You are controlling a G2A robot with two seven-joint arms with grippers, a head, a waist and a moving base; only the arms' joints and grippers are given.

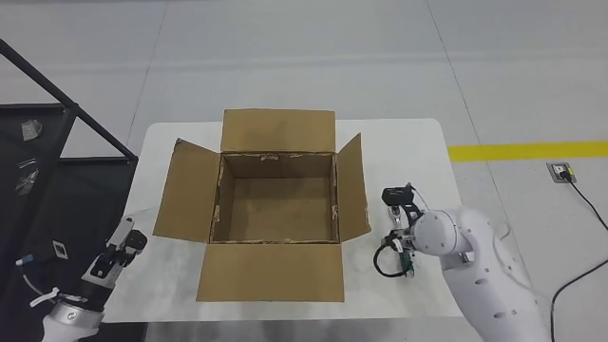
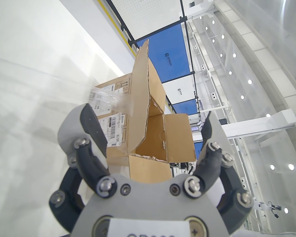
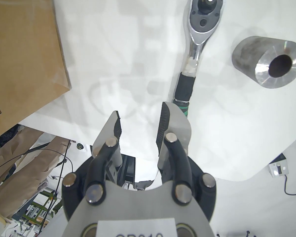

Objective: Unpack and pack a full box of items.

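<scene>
The open cardboard box (image 1: 277, 156) stands mid-table with all flaps spread and nothing visible inside. To its right lie a ratchet wrench (image 3: 202, 25) and a short metal cylinder (image 3: 264, 57) with a bore through it. My right gripper (image 3: 140, 109) hovers open just above the table, with the wrench's black and green handle just outside one finger and nothing between the fingers. From above, that gripper (image 1: 403, 233) sits beside the box's right flap (image 3: 22, 38). My left gripper (image 2: 148, 112) is open and empty off the table's left front corner (image 1: 128, 243), facing the box (image 2: 140, 94).
The white table (image 1: 399, 142) has bare surface behind and to the right of the box. A black rack (image 1: 38, 152) stands off the table's left side. A floor socket with a cable (image 1: 560, 172) lies to the right. Labels and clear tape (image 2: 108, 99) cover the box's side.
</scene>
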